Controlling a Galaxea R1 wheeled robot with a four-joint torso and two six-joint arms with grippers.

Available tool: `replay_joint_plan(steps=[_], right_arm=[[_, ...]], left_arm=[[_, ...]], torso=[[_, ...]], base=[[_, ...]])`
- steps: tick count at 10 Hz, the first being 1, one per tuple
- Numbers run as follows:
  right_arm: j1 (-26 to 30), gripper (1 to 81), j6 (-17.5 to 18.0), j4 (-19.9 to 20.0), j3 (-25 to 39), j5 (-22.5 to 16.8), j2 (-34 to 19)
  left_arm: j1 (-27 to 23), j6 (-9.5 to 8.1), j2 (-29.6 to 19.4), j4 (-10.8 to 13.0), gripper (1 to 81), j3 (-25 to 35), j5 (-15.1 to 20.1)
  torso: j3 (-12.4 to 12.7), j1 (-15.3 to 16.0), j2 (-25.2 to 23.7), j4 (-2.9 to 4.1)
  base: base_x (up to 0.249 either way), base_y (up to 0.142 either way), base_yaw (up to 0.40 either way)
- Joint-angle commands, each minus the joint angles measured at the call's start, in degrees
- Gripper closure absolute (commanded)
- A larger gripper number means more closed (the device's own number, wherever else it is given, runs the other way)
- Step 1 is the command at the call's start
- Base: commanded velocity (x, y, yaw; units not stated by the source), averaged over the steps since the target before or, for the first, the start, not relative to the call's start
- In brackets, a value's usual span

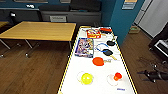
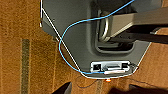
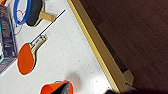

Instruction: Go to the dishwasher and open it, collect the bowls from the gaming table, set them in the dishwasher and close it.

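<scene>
Two bowls stand near the front end of the long white gaming table (image 1: 100, 72) with a yellow rim: a yellow bowl (image 1: 86, 78) on the left and a smaller orange bowl (image 1: 117, 76) on the right. The orange bowl (image 3: 53, 88) shows close in the right wrist view, right beside one dark fingertip (image 3: 65, 88). My right gripper (image 3: 87, 91) hangs open over the table's edge, holding nothing. My left gripper (image 2: 92, 91) is open over the wooden floor beside my grey base (image 2: 82, 30). The dishwasher is out of view.
The table also carries an orange paddle (image 1: 98, 61), two dark paddles (image 1: 108, 52), a blue ring (image 1: 101, 46) and game boxes (image 1: 84, 47). A wooden table (image 1: 37, 30) stands to the left, a teal pillar (image 1: 122, 17) behind, dark gear (image 1: 155, 73) on the floor to the right.
</scene>
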Motion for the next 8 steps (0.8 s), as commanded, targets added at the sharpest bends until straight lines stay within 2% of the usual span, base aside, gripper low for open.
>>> replay_joint_plan(steps=[1, 4, 8], right_arm=[[8.2, 1.0, 1.96, 0.81, -6.04, -1.95, 0.72], [11.71, 1.0, 2.15, 0.72, -7.91, -2.92, 3.38], [11.63, 1.0, 3.9, 0.1, 3.22, -1.87, -3.11]], left_arm=[[0.38, -0.24, -0.15, -0.49, 1.0, -0.06, 3.91], [0.47, -0.24, -0.15, -1.11, 1.0, -0.06, 3.91], [0.3, -0.16, 0.29, -0.93, 1.0, -0.06, 3.91]], torso=[[0.0, 0.0, 0.0, 0.0], [-0.02, 0.02, 0.0, 0.0], [-0.04, 0.04, 0.02, 0.0]], base=[[0.0, 0.0, 0.0], [0.0, 0.0, 0.0], [0.0, 0.0, 0.0]])
